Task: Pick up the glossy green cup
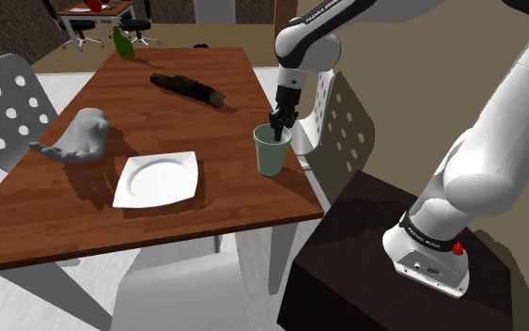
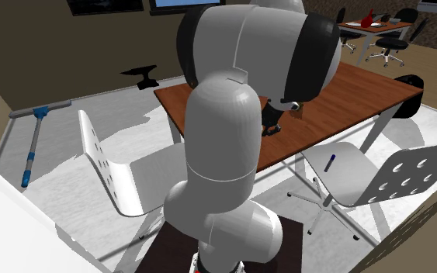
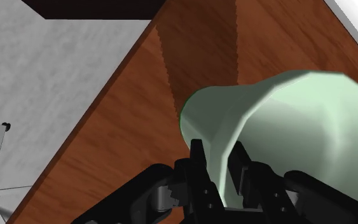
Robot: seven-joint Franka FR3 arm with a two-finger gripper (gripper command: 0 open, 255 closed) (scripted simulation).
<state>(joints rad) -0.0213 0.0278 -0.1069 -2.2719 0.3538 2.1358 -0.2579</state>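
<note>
The pale green cup (image 1: 272,155) stands upright on the brown wooden table (image 1: 206,103), near the edge closest to the stand. My black gripper (image 1: 279,127) comes down onto its rim from above. In the wrist view the cup (image 3: 298,133) is seen from over its mouth, and the gripper (image 3: 219,168) straddles its wall with one finger (image 3: 196,167) outside and the other inside. The fingers are shut on the rim. In the second exterior view my own arm hides the cup.
A white square plate (image 1: 157,179), a grey hand-shaped figure (image 1: 76,139), a dark long object (image 1: 189,87) and a green bottle (image 1: 121,42) lie on the table. White chairs (image 1: 4,103) stand around it, one (image 1: 326,103) just behind the gripper.
</note>
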